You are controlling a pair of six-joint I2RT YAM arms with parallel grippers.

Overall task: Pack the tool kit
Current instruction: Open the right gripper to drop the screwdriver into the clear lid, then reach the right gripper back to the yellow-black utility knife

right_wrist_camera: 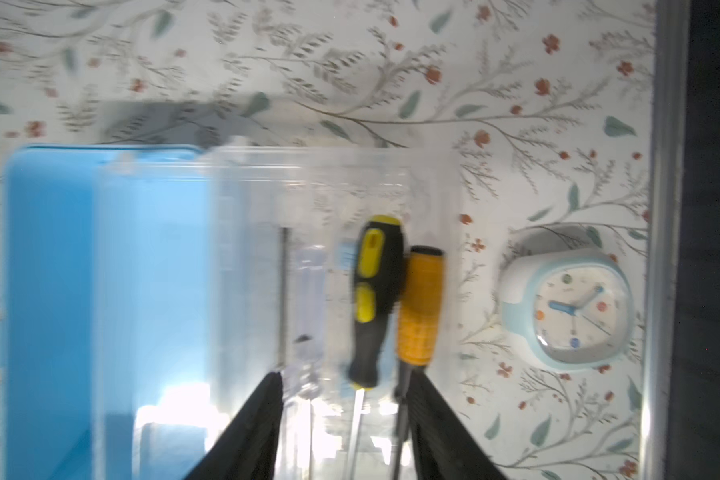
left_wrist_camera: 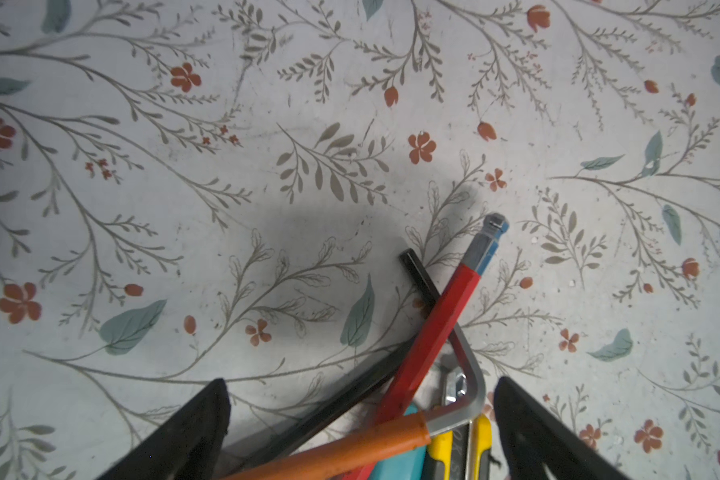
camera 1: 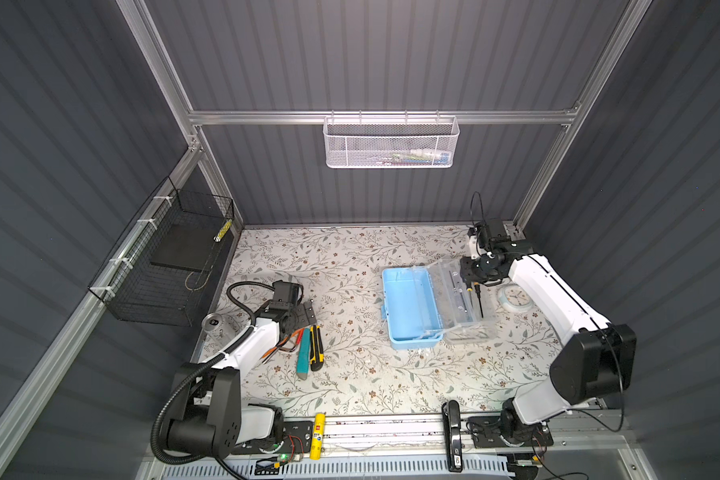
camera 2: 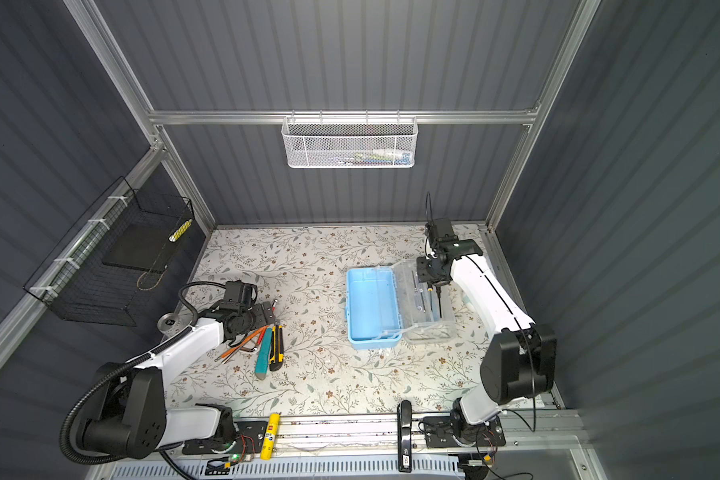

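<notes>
Right pincer (right_wrist_camera: 346,376) agape above screwdrivers (right_wrist_camera: 375,291) in clear lid (right_wrist_camera: 308,187), arm (camera 1: 545,286) outstretched; left pincer (left_wrist_camera: 361,381) spread wide over hex keys (left_wrist_camera: 437,307).

Blue box (camera 1: 406,307) open, clear lid (camera 1: 458,318) folded out; utility knife (camera 1: 316,348) well apart.

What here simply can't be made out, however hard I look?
- White mesh basket: its contents, too small and veiled by mesh in both top views.
- Screwdrivers: tips cut off by the right wrist view's edge; that picture is blurred.
- Utility knife: mostly cut off in the left wrist view, partly under hex keys.
- Yellow tube: label too small in a top view.
</notes>
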